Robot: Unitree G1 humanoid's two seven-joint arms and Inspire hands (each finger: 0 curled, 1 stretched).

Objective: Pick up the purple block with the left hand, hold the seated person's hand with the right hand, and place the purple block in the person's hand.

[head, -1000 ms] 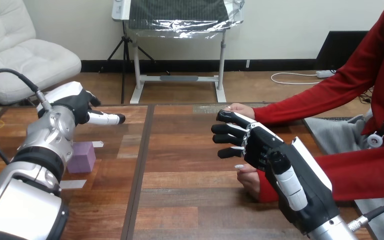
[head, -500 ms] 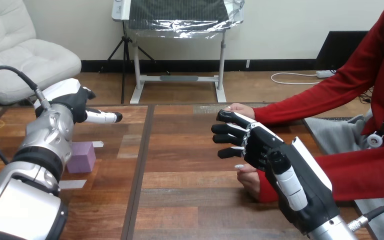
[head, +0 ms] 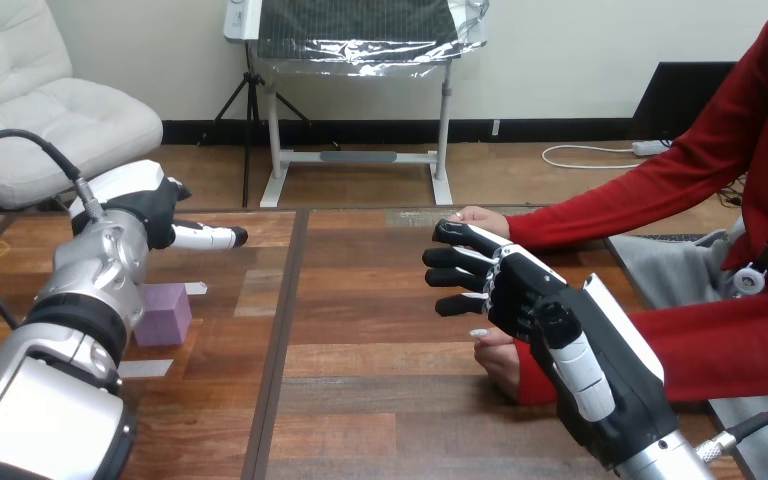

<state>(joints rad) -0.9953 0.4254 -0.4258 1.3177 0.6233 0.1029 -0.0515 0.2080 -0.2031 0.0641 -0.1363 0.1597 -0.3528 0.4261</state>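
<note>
Wooden table [head: 360, 380] holds block [head: 163, 313] at nine o'clock; my left hand [head: 145, 212] at ten, released; right hand [head: 510, 290] at three, released, beside person's hand [head: 498, 362].

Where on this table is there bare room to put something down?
The middle of the table, between the purple block and the right hand, is bare. The right side is crowded: that hand, with the person's farther hand and nearer hand beside it.

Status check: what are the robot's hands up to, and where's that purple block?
Left hand open, empty. Right hand open, beside person's lower hand. Purple block on table, untouched.
</note>
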